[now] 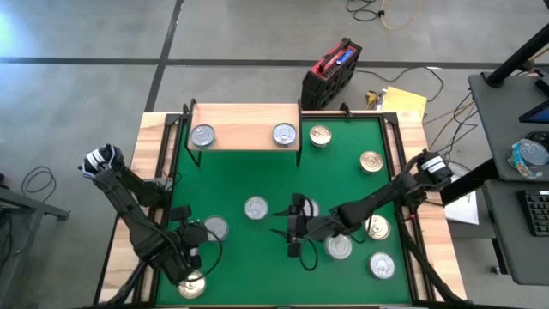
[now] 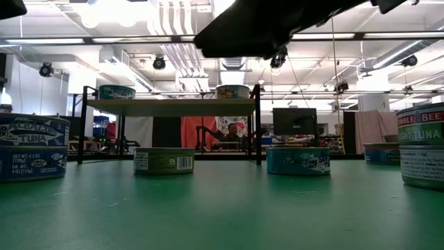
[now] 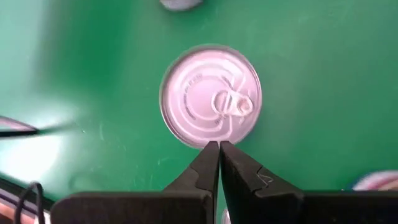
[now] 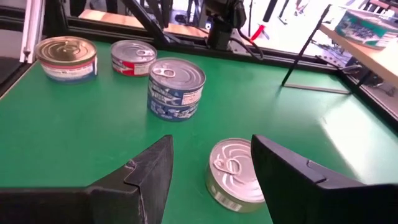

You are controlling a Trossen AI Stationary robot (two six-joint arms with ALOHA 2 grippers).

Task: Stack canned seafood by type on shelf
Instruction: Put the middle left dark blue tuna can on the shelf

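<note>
Green matting on the desk [image 1: 257,176] runs from the left pincer [image 1: 190,262] (clenched, empty, above a silver-topped tin) to the right pincer [image 4: 211,171], spread wide just short of a flat silver tin [image 4: 235,173] lying ahead between its fingers, shelf [image 1: 244,124] well apart.

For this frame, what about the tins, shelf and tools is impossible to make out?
- High view: the right tool and its arm cover part of a tin; tin side labels are too small to read.
- Low view: a dark arm fills the top edge; the left tool doesn't show.
- Left wrist view: the shut left tool hides the near edge of the silver tin.
- Right wrist view: the shelf is cut off by the edge.
</note>
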